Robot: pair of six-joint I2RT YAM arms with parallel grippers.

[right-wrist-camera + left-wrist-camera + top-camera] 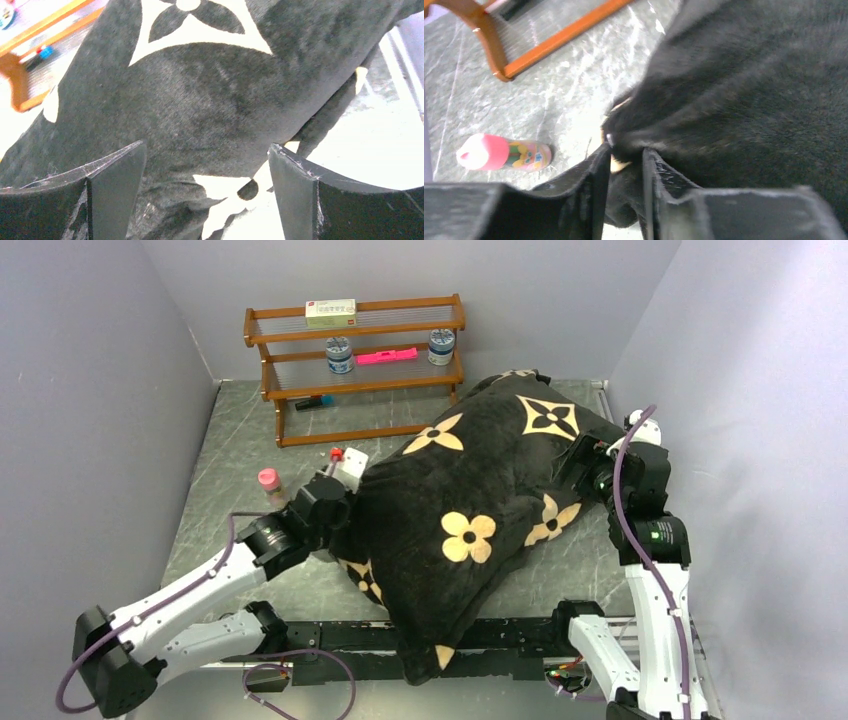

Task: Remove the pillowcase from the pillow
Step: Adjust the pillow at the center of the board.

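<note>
- The pillowcase (480, 510) is lying slantwise across the middle of the table (240, 435).
- A rack (355, 365) is standing behind it, toward the left.
- A small bottle (269, 485) is sitting on the table left of it, before the rack.

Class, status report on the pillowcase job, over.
Left tool pinching pillowcase edge; right tool open, fabric between its jaws. No pillow showing. Pink bottle lies by left tool.

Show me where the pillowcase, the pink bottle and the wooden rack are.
pillowcase (490, 480): top view, black plush near its middle.
pink bottle (508, 153): left wrist view, where cap meets body.
wooden rack (380, 384): top view, front rail of middle shelf.
</note>
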